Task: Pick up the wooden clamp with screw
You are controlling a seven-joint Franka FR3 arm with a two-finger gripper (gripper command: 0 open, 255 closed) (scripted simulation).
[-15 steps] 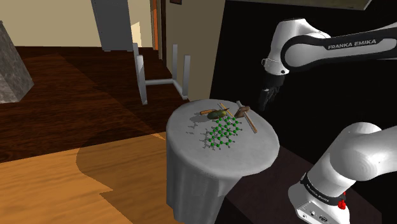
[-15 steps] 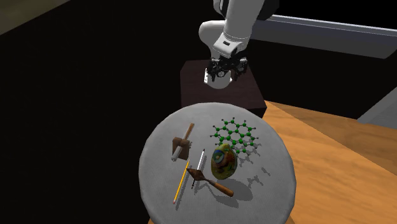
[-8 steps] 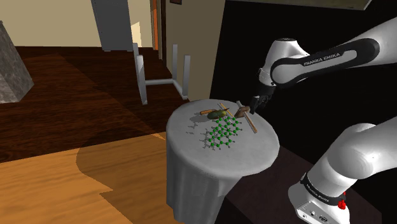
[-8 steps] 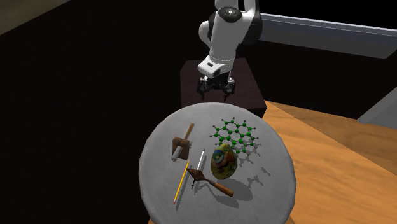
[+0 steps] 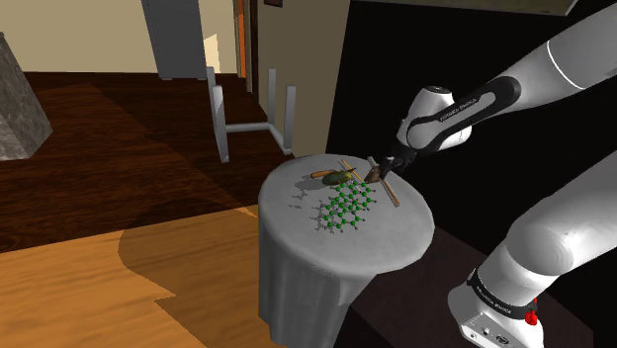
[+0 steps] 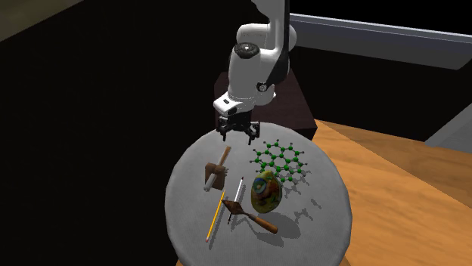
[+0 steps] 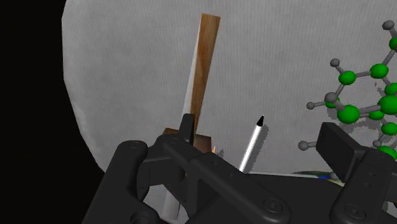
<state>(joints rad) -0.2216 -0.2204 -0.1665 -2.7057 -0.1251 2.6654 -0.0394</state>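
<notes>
The wooden clamp [image 6: 215,173] is a brown block on a long wood bar with a pale screw rod, lying flat on the round grey table [image 6: 325,227]. In the shoulder view the clamp [image 5: 382,178] lies at the table's far right part. My black gripper [image 6: 236,136] hangs open just above the bar's end nearest the arm, touching nothing. In the wrist view the clamp [image 7: 203,70] runs away from the gripper [image 7: 264,137], with its brown block beside one finger [image 7: 186,127]. In the shoulder view the gripper [image 5: 382,166] is right over the clamp.
A green molecule model [image 6: 281,159], a painted egg [image 6: 265,190], a white pen [image 6: 237,189], a yellow pencil [image 6: 215,216] and a brown-handled tool [image 6: 256,218] share the table. The dark stand [image 6: 302,113] is behind it. A white chair [image 5: 247,109] stands farther off.
The gripper came down and in from beyond the table's edge to just above the clamp's end. It has stayed open. Nothing on the table has shifted.
</notes>
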